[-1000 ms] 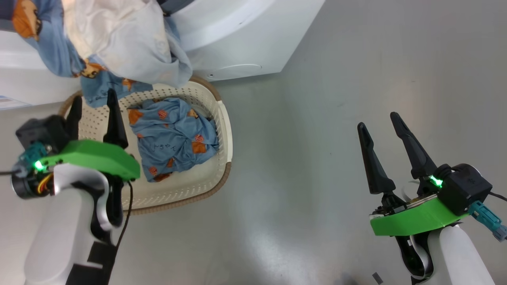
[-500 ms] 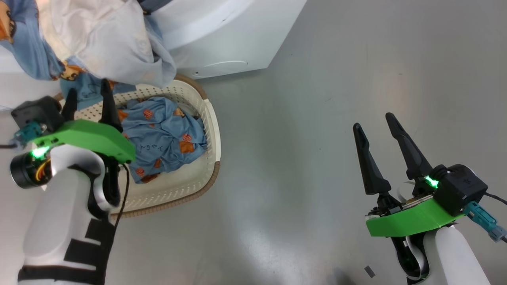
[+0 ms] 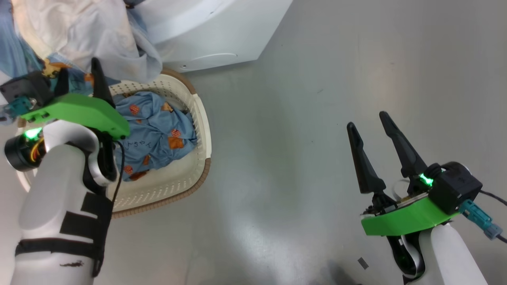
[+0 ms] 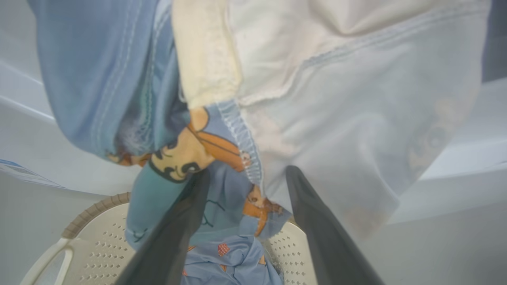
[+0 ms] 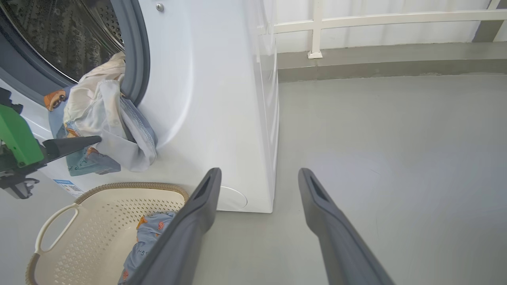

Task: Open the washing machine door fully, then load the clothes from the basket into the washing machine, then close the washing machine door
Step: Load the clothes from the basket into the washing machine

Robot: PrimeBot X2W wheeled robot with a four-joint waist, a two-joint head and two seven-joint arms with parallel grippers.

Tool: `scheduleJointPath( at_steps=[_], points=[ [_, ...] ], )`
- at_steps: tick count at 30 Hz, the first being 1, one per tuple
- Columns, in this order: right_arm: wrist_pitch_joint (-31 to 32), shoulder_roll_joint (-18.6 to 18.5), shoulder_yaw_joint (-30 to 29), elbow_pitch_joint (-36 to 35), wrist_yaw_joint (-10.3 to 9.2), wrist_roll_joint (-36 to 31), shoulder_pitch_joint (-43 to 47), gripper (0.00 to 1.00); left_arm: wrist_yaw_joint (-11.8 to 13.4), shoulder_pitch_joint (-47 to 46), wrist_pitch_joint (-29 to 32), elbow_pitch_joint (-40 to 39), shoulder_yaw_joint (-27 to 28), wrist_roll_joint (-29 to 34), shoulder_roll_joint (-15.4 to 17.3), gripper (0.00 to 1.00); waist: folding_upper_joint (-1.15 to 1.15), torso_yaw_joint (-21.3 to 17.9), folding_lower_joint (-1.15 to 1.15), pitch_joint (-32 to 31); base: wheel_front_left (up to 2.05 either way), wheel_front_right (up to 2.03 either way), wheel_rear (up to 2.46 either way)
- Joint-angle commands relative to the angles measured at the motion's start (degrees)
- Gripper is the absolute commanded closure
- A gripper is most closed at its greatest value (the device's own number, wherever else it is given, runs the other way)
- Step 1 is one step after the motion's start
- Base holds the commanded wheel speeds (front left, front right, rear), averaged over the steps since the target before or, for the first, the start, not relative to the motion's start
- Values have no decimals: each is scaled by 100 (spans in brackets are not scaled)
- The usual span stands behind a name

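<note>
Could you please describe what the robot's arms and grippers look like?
The left gripper and right gripper each have two long tapered black fingers on a bright green plate, with a green light, black box and teal connector. The forearms are white; black straps band the left.

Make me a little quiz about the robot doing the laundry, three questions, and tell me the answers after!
1. True or false: the basket is empty.
2. Pick one. The dangling clothes hang from: A the washing machine's round opening; B the basket's handle; C a clothesline.
3. Fill in: the right gripper, above the grey floor, holds ____.
Key: 1 false, a blue printed piece lies in it. 2 A. 3 nothing; it is open.
</note>
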Motion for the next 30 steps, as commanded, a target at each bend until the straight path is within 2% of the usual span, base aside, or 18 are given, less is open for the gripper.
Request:
scheduleJointPath(
  at_steps=[1, 18, 30],
  points=[
    [-27, 12, 114, -123, 9, 36, -53, 0, -38, -131, -68, -5, 174, -51, 155, 0, 0, -41, 0, 43, 0, 0, 0],
    [-27, 40, 150, -178, 9, 14, -109, 0, 60, -874, -550, 752, 366, -117, 233, 0, 0, -220, 0, 354, 0, 0, 0],
    [-27, 48, 130, -208, 9, 7, -163, 0, 181, -1198, -957, 679, 488, 81, 115, 1, 0, -253, 0, 560, 0, 0, 0]
  ],
)
